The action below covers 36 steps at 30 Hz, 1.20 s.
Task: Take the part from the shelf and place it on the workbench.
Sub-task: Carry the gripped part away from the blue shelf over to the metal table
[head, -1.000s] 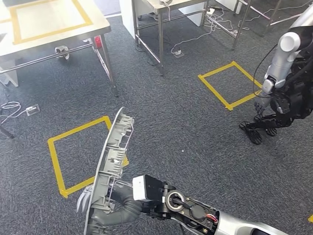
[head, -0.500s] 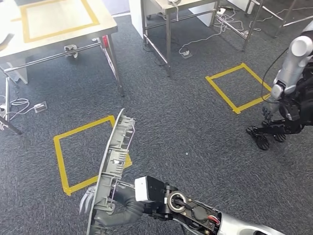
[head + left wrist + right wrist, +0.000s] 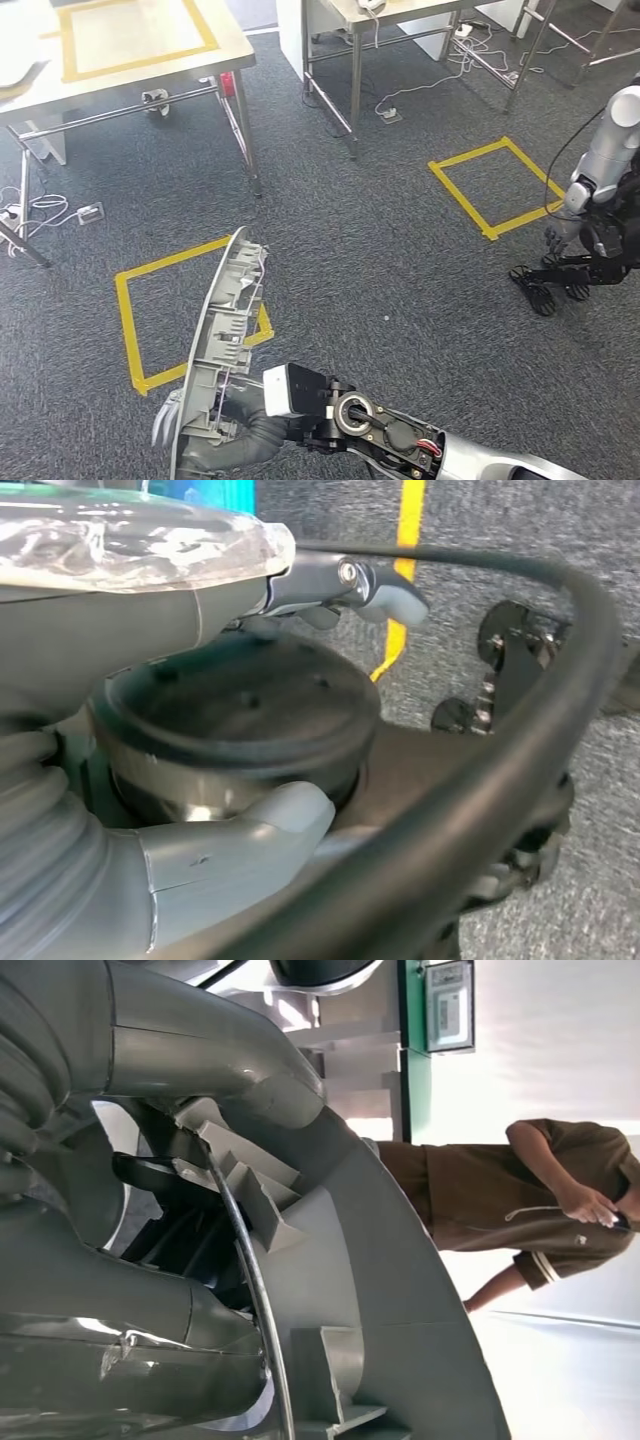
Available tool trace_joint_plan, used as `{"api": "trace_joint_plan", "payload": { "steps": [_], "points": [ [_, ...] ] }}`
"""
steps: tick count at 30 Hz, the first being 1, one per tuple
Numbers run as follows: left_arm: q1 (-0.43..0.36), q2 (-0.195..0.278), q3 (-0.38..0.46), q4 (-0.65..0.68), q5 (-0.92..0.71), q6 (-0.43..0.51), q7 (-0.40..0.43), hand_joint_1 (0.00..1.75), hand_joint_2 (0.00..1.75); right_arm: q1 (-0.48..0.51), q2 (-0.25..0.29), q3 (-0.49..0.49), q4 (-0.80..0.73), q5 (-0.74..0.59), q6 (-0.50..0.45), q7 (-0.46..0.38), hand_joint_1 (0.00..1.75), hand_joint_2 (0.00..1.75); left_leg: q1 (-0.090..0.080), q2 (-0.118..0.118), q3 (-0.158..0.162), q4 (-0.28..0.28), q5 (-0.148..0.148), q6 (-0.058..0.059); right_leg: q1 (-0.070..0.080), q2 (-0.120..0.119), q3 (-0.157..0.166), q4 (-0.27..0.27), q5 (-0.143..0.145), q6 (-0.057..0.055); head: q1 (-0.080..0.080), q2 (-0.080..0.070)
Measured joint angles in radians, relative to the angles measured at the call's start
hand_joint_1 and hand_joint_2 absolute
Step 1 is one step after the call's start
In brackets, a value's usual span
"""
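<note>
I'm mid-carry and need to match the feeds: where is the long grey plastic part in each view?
Head view: the long grey ribbed plastic part stands tilted at lower left, gripped by the right hand, over the yellow tape square.
Left wrist view: not in it.
Right wrist view: the part is across the middle, close to the camera.
Shared landmark: the grey thumb of the right hand.

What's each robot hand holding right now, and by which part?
The right robot hand grips the long grey plastic part at its lower end, on the ribbed inner side. The left robot hand holds nothing that can be seen.
</note>
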Motion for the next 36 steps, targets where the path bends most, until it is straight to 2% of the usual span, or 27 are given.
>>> {"api": "trace_joint_plan", "payload": {
  "steps": [2, 3, 5, 6, 7, 8, 10, 11, 12, 13, 15, 17, 18, 20, 21, 22, 23, 24, 25, 27, 28, 31, 32, 33, 34, 36],
  "points": [
    [0.001, -0.001, 0.000, 0.000, 0.000, 0.000, 0.000, 0.00, 1.75, 0.000, 0.000, 0.001, 0.000, -0.001, 0.001, 0.003, 1.75, 1.75, 0.004, -0.004, 0.007, -0.008, 0.002, 0.011, -0.002, 0.004, -0.013, 0.032, -0.025, 0.009, 0.003, 0.000],
    [0.001, -0.002, 0.000, 0.000, 0.000, -0.001, 0.000, 0.00, 1.75, 0.000, 0.000, 0.001, 0.000, -0.002, 0.002, 0.004, 1.75, 1.75, 0.006, -0.004, 0.011, -0.012, 0.002, 0.016, -0.003, 0.009, -0.034, 0.080, -0.052, 0.013, 0.007, 0.000],
    [0.001, -0.005, 0.000, 0.000, 0.001, -0.001, 0.001, 0.00, 1.75, 0.002, 0.000, 0.001, 0.000, -0.003, 0.003, 0.007, 1.75, 1.75, 0.005, -0.007, 0.013, -0.011, 0.000, 0.022, -0.003, 0.017, -0.101, 0.223, -0.117, 0.017, 0.018, 0.000],
    [0.000, -0.006, 0.000, 0.000, 0.002, 0.001, 0.002, 0.00, 1.75, 0.003, 0.000, 0.001, 0.000, -0.003, 0.005, 0.009, 1.75, 1.75, 0.005, -0.010, 0.014, -0.011, 0.000, 0.022, -0.003, 0.018, -0.131, 0.283, -0.135, 0.019, 0.022, 0.000],
    [0.000, -0.008, 0.000, 0.000, 0.005, 0.004, 0.003, 0.00, 1.75, 0.005, 0.000, 0.001, 0.000, -0.003, 0.007, 0.012, 1.75, 1.75, 0.005, -0.013, 0.016, -0.011, -0.002, 0.023, -0.004, 0.019, -0.147, 0.310, -0.133, 0.020, 0.024, 0.000],
    [0.000, -0.010, 0.000, 0.000, 0.008, 0.008, 0.005, 0.00, 1.75, 0.006, 0.000, 0.001, 0.000, -0.003, 0.009, 0.015, 1.75, 1.75, 0.005, -0.018, 0.018, -0.010, -0.003, 0.022, -0.005, 0.019, -0.144, 0.294, -0.110, 0.020, 0.026, 0.000],
    [0.000, -0.012, 0.001, 0.000, 0.015, 0.013, 0.007, 0.00, 1.75, 0.006, 0.000, 0.002, 0.000, -0.001, 0.012, 0.019, 1.75, 1.75, 0.008, -0.029, 0.024, -0.007, -0.009, 0.016, -0.008, 0.026, -0.088, 0.162, -0.029, 0.020, 0.032, 0.000],
    [0.000, -0.013, 0.001, 0.000, 0.017, 0.016, 0.008, 0.00, 1.75, 0.005, 0.000, 0.002, 0.000, 0.000, 0.013, 0.019, 1.75, 1.75, 0.007, -0.034, 0.025, -0.004, -0.012, 0.011, -0.009, 0.035, -0.058, 0.094, 0.000, 0.018, 0.035, 0.000],
    [-0.001, -0.012, 0.001, 0.000, 0.019, 0.019, 0.008, 0.00, 1.75, 0.005, 0.000, 0.003, 0.000, 0.000, 0.014, 0.019, 1.75, 1.75, 0.006, -0.039, 0.021, 0.000, -0.013, 0.006, -0.010, 0.042, -0.034, 0.044, 0.014, 0.016, 0.035, 0.000],
    [-0.002, -0.012, 0.001, 0.000, 0.020, 0.021, 0.009, 0.00, 1.75, 0.004, 0.000, 0.003, 0.000, 0.000, 0.015, 0.020, 1.75, 1.75, 0.006, -0.042, 0.016, 0.003, -0.012, 0.001, -0.009, 0.049, -0.024, 0.022, 0.014, 0.012, 0.034, 0.000],
    [-0.002, -0.010, 0.002, 0.000, 0.021, 0.027, 0.011, 0.00, 1.75, 0.004, 0.000, 0.005, 0.000, 0.000, 0.016, 0.020, 1.75, 1.75, 0.006, -0.048, 0.010, 0.002, -0.008, -0.010, -0.008, 0.048, -0.018, 0.012, 0.011, 0.001, 0.029, 0.000],
    [-0.001, -0.008, 0.002, 0.000, 0.022, 0.031, 0.012, 0.00, 1.75, 0.003, 0.001, 0.006, 0.000, -0.003, 0.018, 0.020, 1.75, 1.75, 0.008, -0.040, 0.003, 0.021, -0.024, -0.020, -0.010, 0.041, -0.012, 0.002, 0.016, -0.011, 0.023, 0.000],
    [-0.001, -0.008, 0.002, 0.000, 0.023, 0.032, 0.012, 0.00, 1.75, 0.003, 0.002, 0.007, 0.000, -0.004, 0.019, 0.020, 1.75, 1.75, 0.008, -0.034, -0.015, 0.061, -0.047, -0.023, -0.013, 0.036, -0.009, -0.004, 0.018, -0.016, 0.016, 0.000],
    [-0.002, -0.009, 0.002, 0.000, 0.024, 0.033, 0.012, 0.00, 1.75, 0.002, 0.004, 0.007, 0.000, -0.006, 0.020, 0.020, 1.75, 1.75, 0.009, -0.021, -0.083, 0.196, -0.111, -0.029, -0.013, 0.027, -0.008, -0.007, 0.019, -0.021, 0.003, 0.000],
    [-0.002, -0.010, 0.002, 0.000, 0.024, 0.032, 0.012, 0.00, 1.75, 0.002, 0.004, 0.007, 0.001, -0.007, 0.021, 0.020, 1.75, 1.75, 0.010, -0.019, -0.118, 0.262, -0.134, -0.032, -0.013, 0.022, -0.008, -0.007, 0.019, -0.022, 0.000, 0.000],
    [-0.001, -0.010, 0.002, 0.000, 0.024, 0.032, 0.012, 0.00, 1.75, 0.003, 0.004, 0.008, 0.003, -0.008, 0.022, 0.019, 1.75, 1.75, 0.011, -0.017, -0.140, 0.300, -0.139, -0.034, -0.012, 0.018, -0.008, -0.007, 0.018, -0.022, -0.001, 0.000],
    [0.000, -0.011, 0.002, 0.000, 0.024, 0.031, 0.011, 0.00, 1.75, 0.003, 0.004, 0.009, 0.004, -0.008, 0.024, 0.018, 1.75, 1.75, 0.012, -0.016, -0.141, 0.298, -0.125, -0.035, -0.013, 0.014, -0.008, -0.007, 0.017, -0.021, -0.002, 0.000],
    [0.000, -0.010, 0.002, 0.000, 0.024, 0.030, 0.009, 0.00, 1.75, 0.003, 0.004, 0.011, 0.006, -0.009, 0.025, 0.017, 1.75, 1.75, 0.014, -0.014, -0.121, 0.253, -0.094, -0.037, -0.014, 0.012, -0.006, -0.006, 0.016, -0.019, -0.002, 0.000],
    [0.000, -0.010, 0.002, 0.000, 0.024, 0.029, 0.006, 0.00, 1.75, 0.002, 0.004, 0.012, 0.007, -0.009, 0.026, 0.015, 1.75, 1.75, 0.017, -0.007, -0.084, 0.178, -0.055, -0.038, -0.015, 0.010, -0.005, -0.004, 0.013, -0.015, -0.003, 0.000],
    [-0.001, -0.010, 0.001, 0.000, 0.022, 0.026, 0.000, 0.00, 1.75, 0.000, 0.005, 0.015, 0.008, -0.009, 0.029, 0.013, 1.75, 1.75, 0.017, 0.004, -0.019, 0.048, -0.010, -0.036, -0.012, 0.008, -0.005, 0.001, 0.007, -0.005, -0.004, 0.000],
    [-0.001, -0.010, 0.001, 0.000, 0.021, 0.026, -0.002, 0.00, 1.75, -0.002, 0.006, 0.016, 0.008, -0.009, 0.031, 0.011, 1.75, 1.75, 0.015, 0.006, -0.005, 0.018, -0.005, -0.031, -0.009, 0.008, -0.005, 0.003, 0.005, 0.000, 0.000, 0.000],
    [-0.001, -0.007, 0.002, 0.000, 0.022, 0.023, -0.004, 0.00, 1.75, -0.003, 0.007, 0.018, 0.009, -0.009, 0.033, 0.009, 1.75, 1.75, 0.009, -0.002, -0.002, 0.011, -0.008, -0.006, -0.012, 0.005, -0.003, 0.003, -0.002, 0.015, 0.015, 0.000],
    [-0.001, -0.006, 0.002, 0.000, 0.023, 0.022, -0.004, 0.00, 1.75, -0.003, 0.007, 0.019, 0.009, -0.010, 0.034, 0.009, 1.75, 1.75, 0.008, -0.004, 0.000, 0.009, -0.008, 0.002, -0.015, 0.007, -0.009, 0.017, -0.014, 0.020, 0.016, 0.000],
    [-0.001, -0.006, 0.002, 0.000, 0.024, 0.022, -0.004, 0.00, 1.75, -0.005, 0.007, 0.019, 0.010, -0.010, 0.035, 0.008, 1.75, 1.75, 0.009, -0.005, 0.003, 0.007, -0.007, 0.009, -0.016, 0.009, -0.023, 0.051, -0.036, 0.023, 0.019, 0.000],
    [-0.001, -0.006, 0.002, 0.000, 0.024, 0.022, -0.004, 0.00, 1.75, -0.006, 0.008, 0.020, 0.010, -0.010, 0.037, 0.008, 1.75, 1.75, 0.010, -0.006, 0.005, 0.006, -0.008, 0.015, -0.017, 0.013, -0.049, 0.108, -0.068, 0.024, 0.025, 0.000],
    [-0.002, -0.007, 0.002, 0.000, 0.024, 0.022, -0.004, 0.00, 1.75, -0.008, 0.008, 0.021, 0.013, -0.010, 0.040, 0.007, 1.75, 1.75, 0.007, -0.009, 0.006, 0.006, -0.009, 0.020, -0.015, 0.017, -0.116, 0.254, -0.130, 0.023, 0.036, 0.000]
  ]
}}
